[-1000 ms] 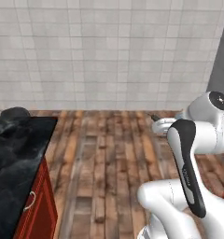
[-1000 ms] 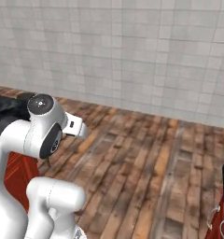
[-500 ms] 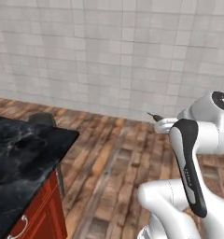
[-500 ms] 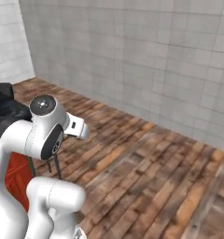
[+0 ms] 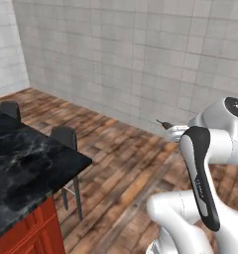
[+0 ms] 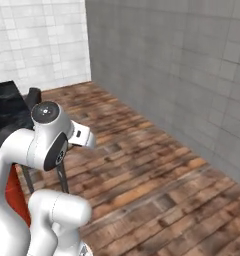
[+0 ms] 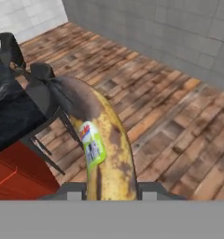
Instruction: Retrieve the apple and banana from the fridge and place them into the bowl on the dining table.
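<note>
In the hand view my gripper [image 7: 109, 191] is shut on the banana [image 7: 102, 144]. The fruit is yellow with brown marks, carries a small sticker, and its dark tip points away from me. The banana hangs in the air above the wooden floor, beside the corner of the dining table [image 7: 6, 112]. That table's black marble top [image 5: 22, 173] and red base lie at the lower left of the left base view. In the right base view the table [image 6: 7, 100] shows at the left edge behind my arm. The apple, the bowl and the fridge are out of view.
Two dark stools [image 5: 64, 136] [image 5: 9, 109] stand along the table's far side, one close to its corner. A stool back [image 6: 34, 95] shows behind the arm. Grey tiled walls [image 5: 141, 54] meet in a corner ahead. Wooden floor [image 6: 157, 170] lies open to the right.
Both base views have swung, so the camera has moved with the base. The table corner now lies nearer in the left base view, and a wall corner has come into sight.
</note>
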